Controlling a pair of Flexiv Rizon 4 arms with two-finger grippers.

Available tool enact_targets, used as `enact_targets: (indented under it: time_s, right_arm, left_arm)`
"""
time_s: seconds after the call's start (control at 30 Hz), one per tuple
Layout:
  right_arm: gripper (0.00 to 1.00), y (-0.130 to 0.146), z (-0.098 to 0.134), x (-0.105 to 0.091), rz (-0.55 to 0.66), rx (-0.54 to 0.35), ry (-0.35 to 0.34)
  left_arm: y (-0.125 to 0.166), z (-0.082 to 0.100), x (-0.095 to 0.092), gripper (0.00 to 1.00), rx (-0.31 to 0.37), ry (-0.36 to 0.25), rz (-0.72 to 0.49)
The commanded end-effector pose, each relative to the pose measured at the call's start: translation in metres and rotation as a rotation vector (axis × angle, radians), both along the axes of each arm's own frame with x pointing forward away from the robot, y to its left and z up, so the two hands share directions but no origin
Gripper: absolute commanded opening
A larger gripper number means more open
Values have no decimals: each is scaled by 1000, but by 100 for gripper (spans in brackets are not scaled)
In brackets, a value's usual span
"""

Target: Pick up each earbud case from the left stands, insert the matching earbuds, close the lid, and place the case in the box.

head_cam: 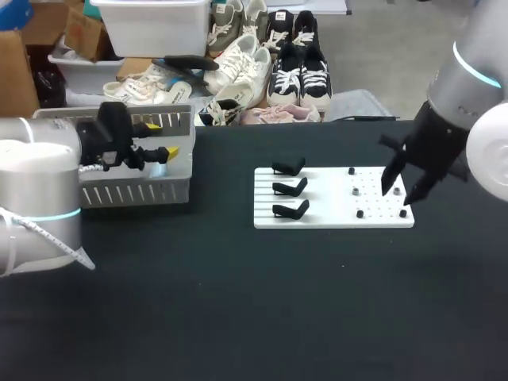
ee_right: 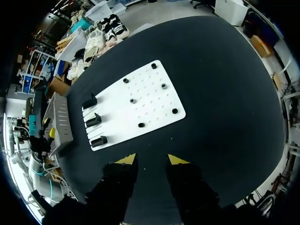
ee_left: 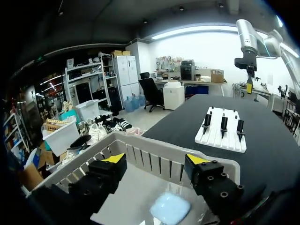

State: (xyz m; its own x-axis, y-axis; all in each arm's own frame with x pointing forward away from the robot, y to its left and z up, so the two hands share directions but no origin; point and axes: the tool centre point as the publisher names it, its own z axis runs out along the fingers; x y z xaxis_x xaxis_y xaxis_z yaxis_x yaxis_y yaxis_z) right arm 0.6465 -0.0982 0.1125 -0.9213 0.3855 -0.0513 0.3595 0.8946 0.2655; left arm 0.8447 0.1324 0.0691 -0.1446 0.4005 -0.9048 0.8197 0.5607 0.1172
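**Left claw over the box, case down: get out cleanly**

- Table [head_cam: 238, 302]: black top, carries everything.
- Grey box [head_cam: 135, 193]: well left of the white board [head_cam: 325, 198], slatted walls.
- Left claw [ee_left: 155, 159]: well left of the board, hanging in the mouth of the box. Fingers spread wide, nothing held.
- Right claw [ee_right: 152, 160]: up over the board's right end. Fingers parted, empty.
- Three black stands [head_cam: 290, 188]: on the board's left part. All look bare to me.
- Pale blue earbud case [ee_left: 169, 208]: far left of the board, lying flat on the box floor under the left claw, touching neither finger. Lid looks closed, but I can't be sure.
- Small dark pegs [head_cam: 359, 213]: on the board's right part. None hold earbuds.

My read: this is the tail of a drop-off. I'd lift the left claw straight up until both fingers are above the box wall, and only then swing toward the board. I'd keep the fingers spread so they don't snag the case. The right claw should hold off at the board's right end so the arms don't cross.
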Motion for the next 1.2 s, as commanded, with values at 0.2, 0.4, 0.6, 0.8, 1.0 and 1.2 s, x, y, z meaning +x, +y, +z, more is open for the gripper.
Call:
enact_targets:
  time_s: [0.2, 0.4, 0.6, 0.8, 1.0, 1.2]
  right_arm:
    - [40, -14, 17, 6, 65, -75, -106]
    - [41, -38, 24, 9, 99, -75, -199]
    - [46, -70, 24, 10, 126, -67, -268]
    - [47, -98, 21, 9, 148, -56, -311]
    - [47, -126, 23, 7, 149, -22, -360]
    - [100, -140, 21, 4, 147, 8, -349]
  left_arm:
    - [-23, 32, -37, 100, -31, -29, -78]
    - [-57, 41, -77, 100, -74, -40, -89]
    - [-90, 44, -109, 100, -94, -17, -81]
    - [-112, 56, -140, 100, -78, 8, -70]
    - [-137, 63, -165, 100, -74, 48, -77]
    - [-149, 63, -174, 100, -74, 78, -45]
